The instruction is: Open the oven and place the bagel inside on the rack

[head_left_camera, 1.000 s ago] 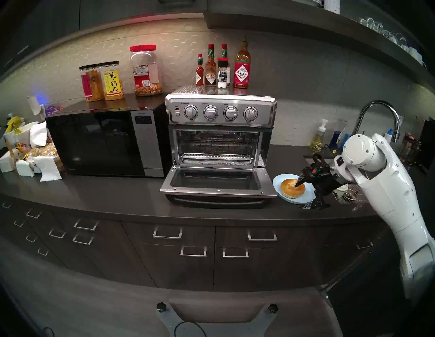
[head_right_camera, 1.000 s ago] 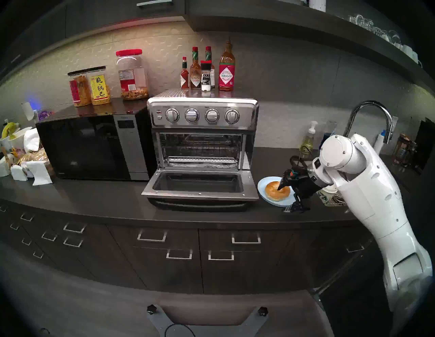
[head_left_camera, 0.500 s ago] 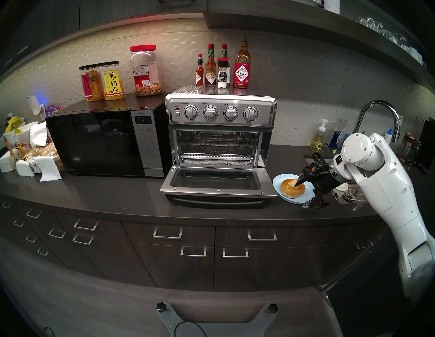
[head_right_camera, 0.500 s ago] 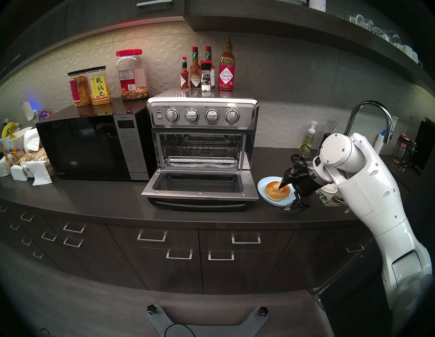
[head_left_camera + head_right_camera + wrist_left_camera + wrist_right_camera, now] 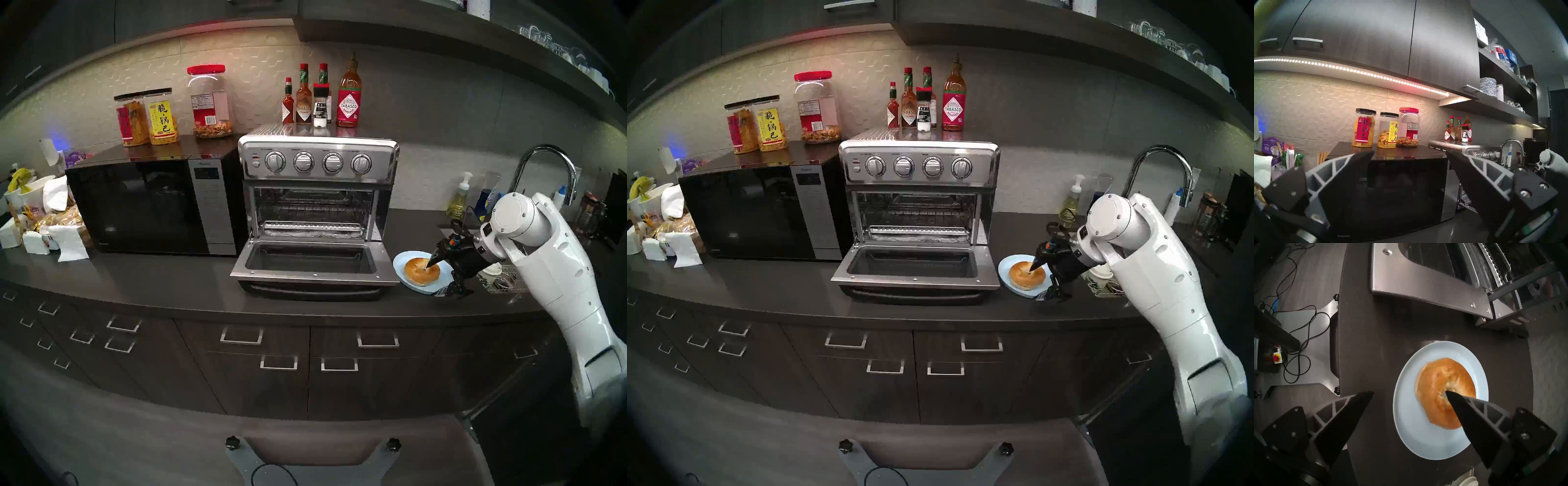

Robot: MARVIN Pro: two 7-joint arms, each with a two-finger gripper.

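Dark kitchen desk [image 5: 169,285] carries the work, with the oven [image 5: 317,190] standing beside a black microwave [image 5: 152,207]. Its drop-down door [image 5: 315,263] already lies flat, so the rack [image 5: 312,225] is exposed and reachable from the front.

The bagel [image 5: 1444,392] sits on a light blue plate [image 5: 1407,412] just right of the door — close enough for a short carry, I judge.

My right end effector [image 5: 1409,392] is spread wide and grips nothing. One fingertip [image 5: 1449,394] sits over the bagel's centre dimple; the other is off the plate's edge, over the desk. That straddle looks meant to pinch one side of the ring — contact I cannot confirm.

My left end effector [image 5: 1409,154] is likewise released and empty, parked high facing the microwave, clear of the route.
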